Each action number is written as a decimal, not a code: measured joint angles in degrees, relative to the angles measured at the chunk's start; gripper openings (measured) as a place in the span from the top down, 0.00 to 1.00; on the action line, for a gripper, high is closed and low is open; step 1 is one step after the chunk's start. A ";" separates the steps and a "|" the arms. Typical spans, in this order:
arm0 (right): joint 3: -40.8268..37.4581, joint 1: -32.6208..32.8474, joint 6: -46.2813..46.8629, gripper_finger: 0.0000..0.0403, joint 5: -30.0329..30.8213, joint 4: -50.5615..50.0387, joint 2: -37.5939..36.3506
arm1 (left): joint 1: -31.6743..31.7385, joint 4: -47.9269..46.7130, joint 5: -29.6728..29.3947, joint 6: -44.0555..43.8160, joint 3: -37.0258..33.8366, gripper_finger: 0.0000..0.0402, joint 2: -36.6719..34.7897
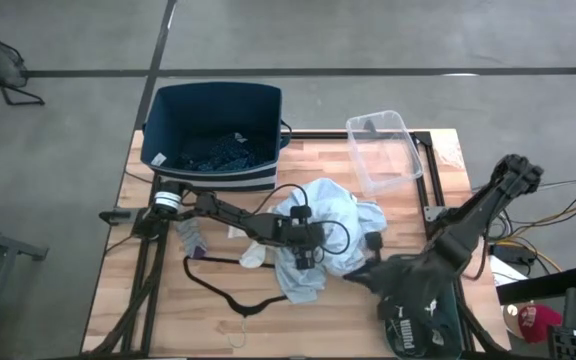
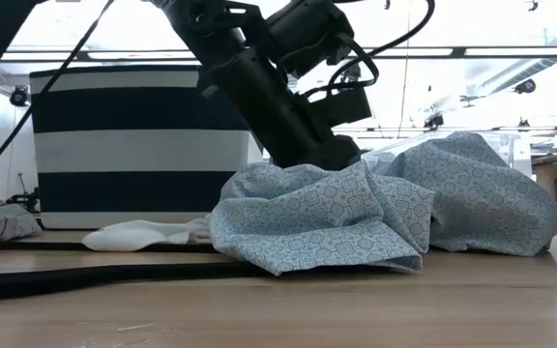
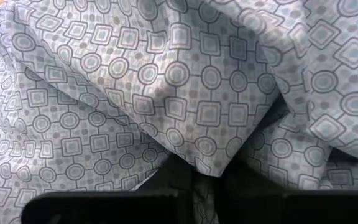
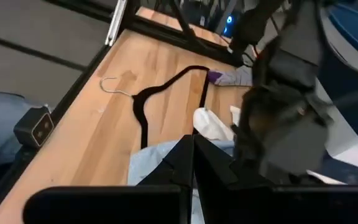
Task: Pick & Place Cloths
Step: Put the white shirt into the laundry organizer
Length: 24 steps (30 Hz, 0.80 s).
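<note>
The left gripper is pressing down into the pale-blue shirt, which is lying heaped mid-tabletop in front of the striped bin; the left wrist view shows a fold of patterned cloth gathering between its fingers, so it is probably clenching on the shirt, though I cannot tell for certain. The right gripper is moving above the shirt's near edge, its fingers apparently pressed together. To do this well, I would judge the pinch should be taking a deep fold and lifting high, keeping clear of the hanger and the small white piece.
</note>
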 joint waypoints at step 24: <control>-35.12 -2.03 9.73 0.98 11.81 9.71 -30.59 | -0.24 -2.48 -8.77 4.91 -0.11 0.93 -23.83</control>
